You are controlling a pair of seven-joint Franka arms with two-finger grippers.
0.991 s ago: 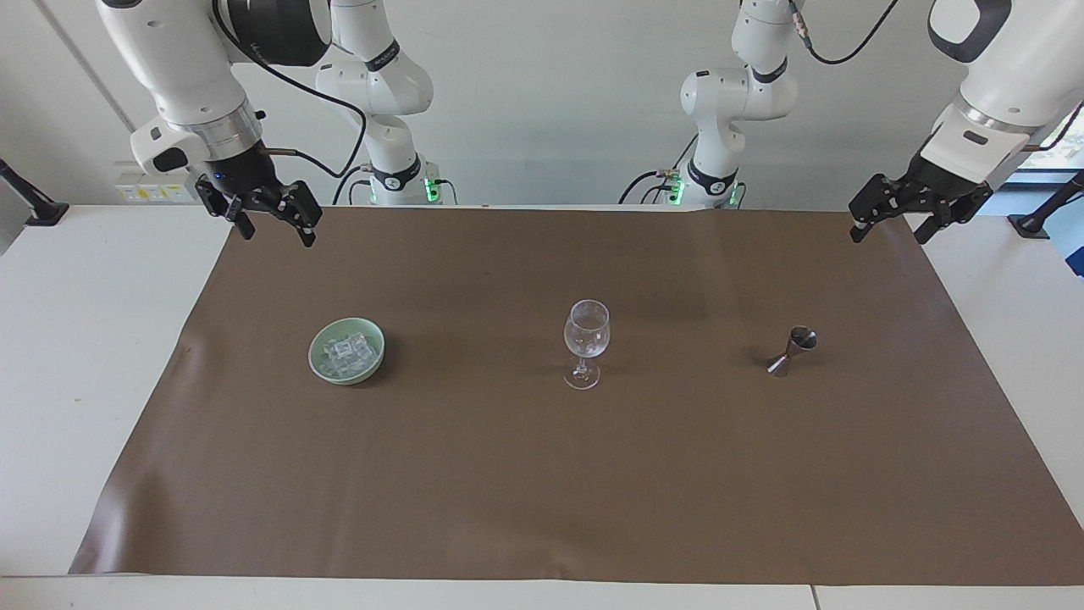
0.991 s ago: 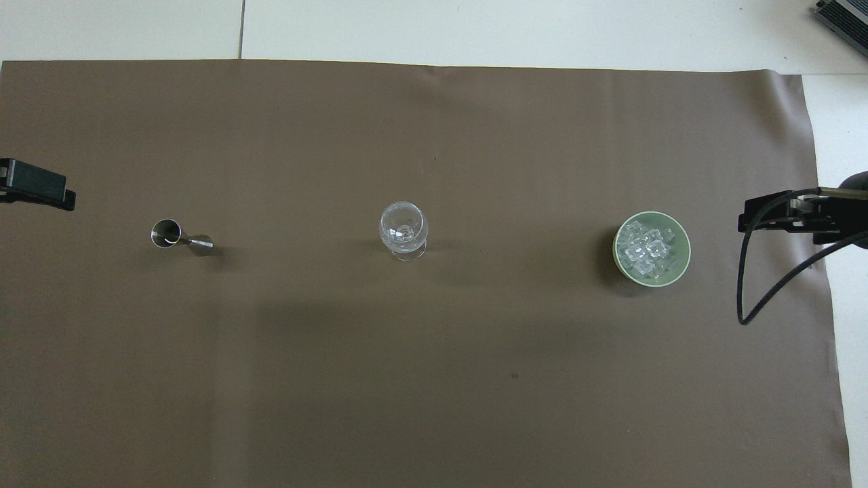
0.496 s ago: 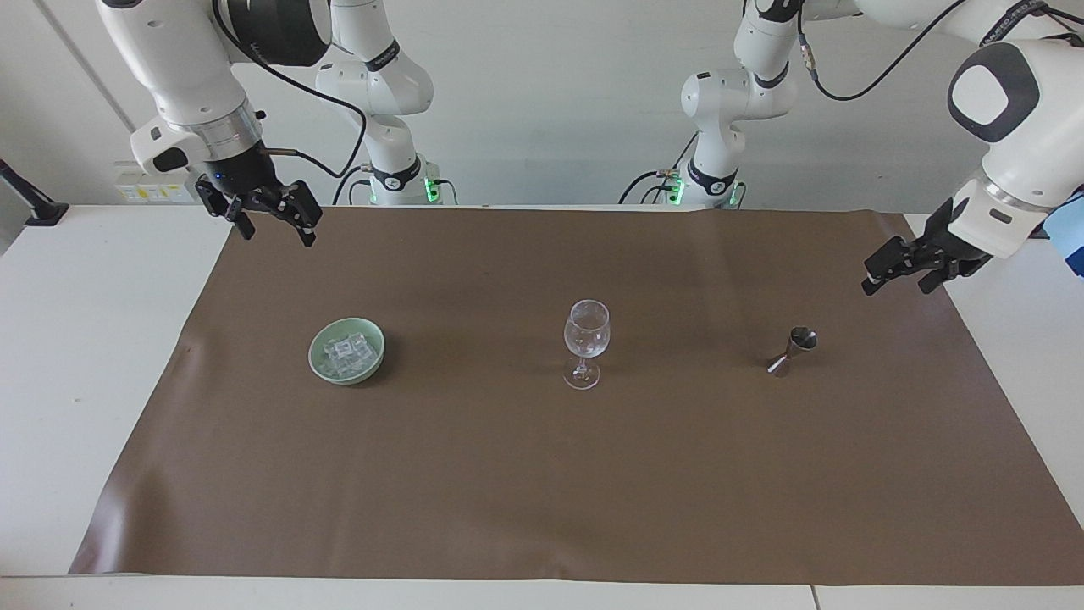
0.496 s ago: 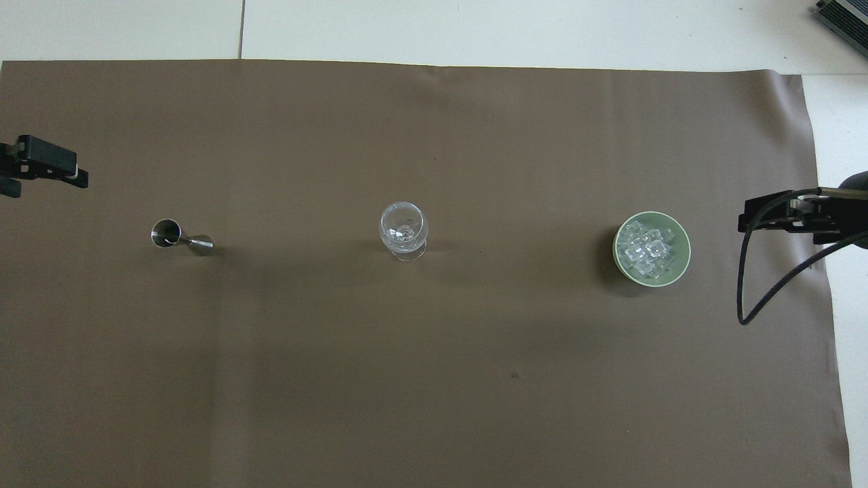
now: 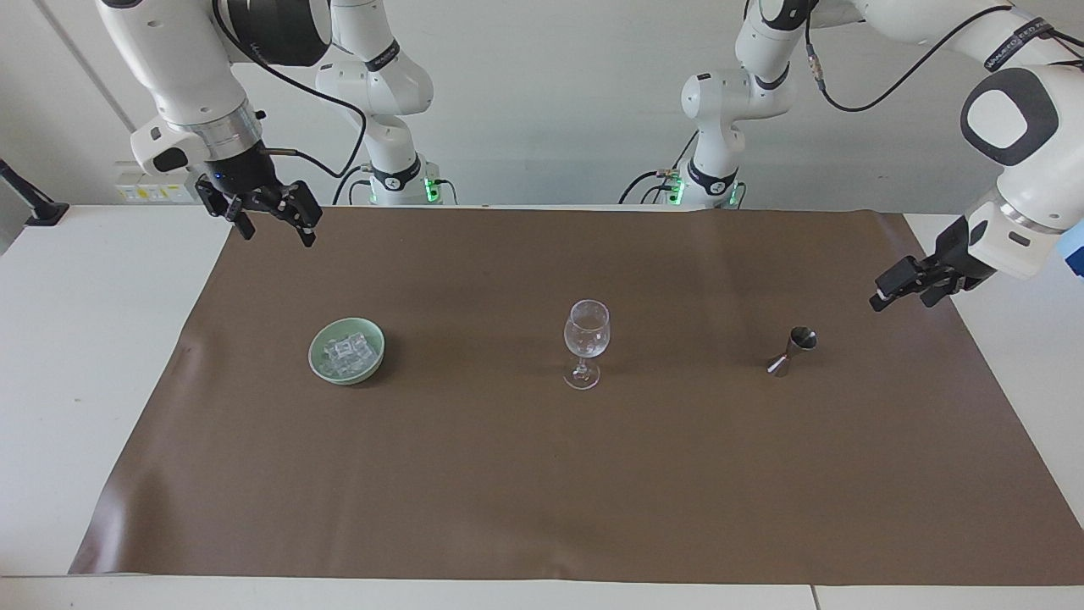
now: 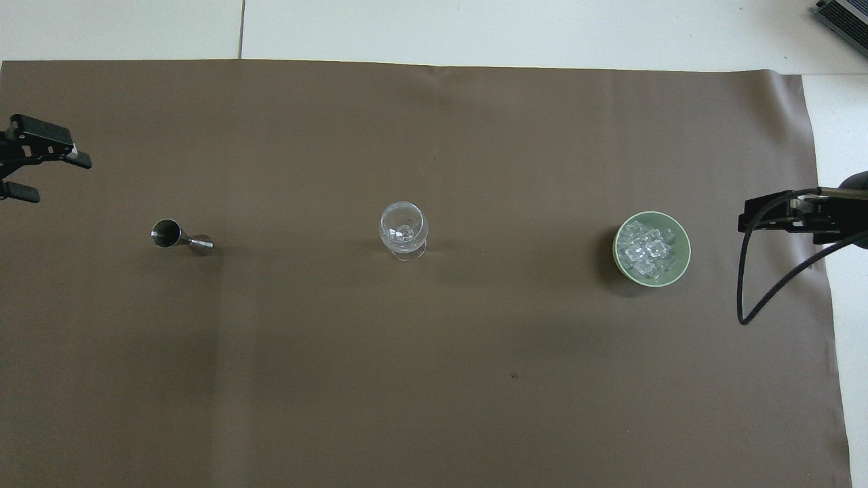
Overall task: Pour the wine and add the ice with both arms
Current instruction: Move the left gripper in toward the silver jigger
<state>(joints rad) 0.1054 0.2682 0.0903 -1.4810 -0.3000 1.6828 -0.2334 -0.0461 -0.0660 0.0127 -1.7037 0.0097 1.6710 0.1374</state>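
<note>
An empty stemmed glass (image 5: 586, 343) stands upright mid-mat; it also shows in the overhead view (image 6: 403, 230). The ice (image 5: 345, 349) lies as several small clear cubes in a pale green bowl (image 5: 366, 371) toward the right arm's end; the overhead view shows the ice (image 6: 647, 247) and the bowl's rim (image 6: 684, 263). A small steel jigger (image 5: 792, 350) stands toward the left arm's end and shows in the overhead view (image 6: 178, 237). My left gripper (image 5: 910, 295) hangs open and empty over the mat's edge beside the jigger, apart from it (image 6: 62, 181). My right gripper (image 5: 279, 236) waits open and empty, raised over the mat's side edge.
A brown mat (image 5: 542, 491) covers most of the white table (image 5: 76, 339). A black cable loop (image 6: 746, 298) hangs from the right arm beside the bowl. A dark clamp (image 5: 25, 203) sits at the table's edge toward the right arm's end.
My left gripper has come down and moved away from the robots, closer to the jigger. The right arm, glass, bowl and jigger have not moved.
</note>
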